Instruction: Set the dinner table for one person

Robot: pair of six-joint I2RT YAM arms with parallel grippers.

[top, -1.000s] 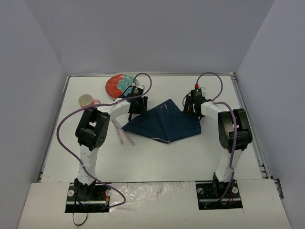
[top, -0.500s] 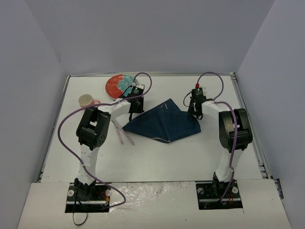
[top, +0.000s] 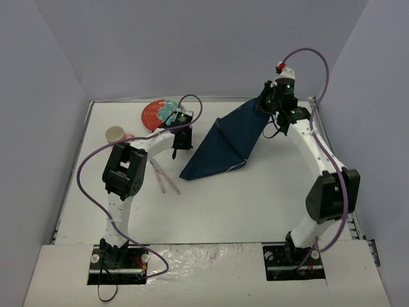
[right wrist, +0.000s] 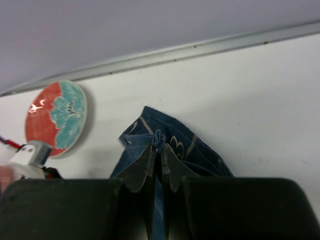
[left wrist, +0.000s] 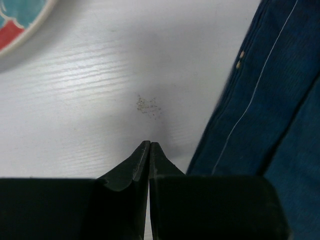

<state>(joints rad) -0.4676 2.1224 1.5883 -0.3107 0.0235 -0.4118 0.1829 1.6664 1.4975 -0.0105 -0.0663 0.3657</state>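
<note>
The dinner table (top: pixel 211 204) is a flat white top between pale lavender walls. A dark blue placemat (top: pixel 227 141) hangs slanted from its far right corner down to the table. My right gripper (top: pixel 267 105) is raised near the back wall and shut on that bunched corner (right wrist: pixel 160 142). My left gripper (top: pixel 181 147) sits low at the cloth's left edge. In the left wrist view its jaws (left wrist: pixel 149 145) are shut on nothing, with the placemat (left wrist: pixel 270 100) just to their right.
A red and teal plate (top: pixel 160 114) lies at the back left, also seen as the plate (right wrist: pixel 57 117) in the right wrist view. A cream cup (top: pixel 115 135) stands near the left wall. Pink chopsticks (top: pixel 163 179) lie left of the cloth.
My right gripper shut on the placemat's corner, then rose and swung toward the back wall, lifting the cloth off the table. The left gripper shut and stayed nearly in place.
</note>
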